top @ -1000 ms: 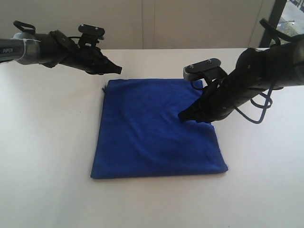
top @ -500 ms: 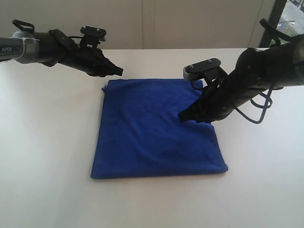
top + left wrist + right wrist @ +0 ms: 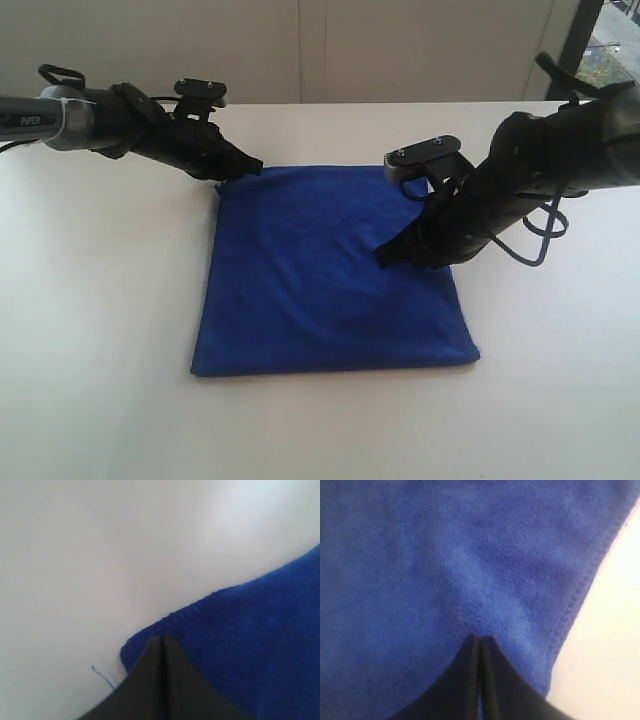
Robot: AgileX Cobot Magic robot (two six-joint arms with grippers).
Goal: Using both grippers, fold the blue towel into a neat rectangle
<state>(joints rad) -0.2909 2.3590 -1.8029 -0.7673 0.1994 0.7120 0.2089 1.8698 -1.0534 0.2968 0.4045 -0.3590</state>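
Two claws are pinched fully together, holding nothing. The left gripper points at the far left corner of the blue towel, which lies flat on the table, spreading beyond its tip. The right gripper hovers several centimetres above the cloth, with the right hem close beside it. The left looks nearer a graspable corner.

Blue towel: right edge partly hidden by the right pincer, one far corner by the left pincer. Left arm and right arm are cut off by the picture's edges.
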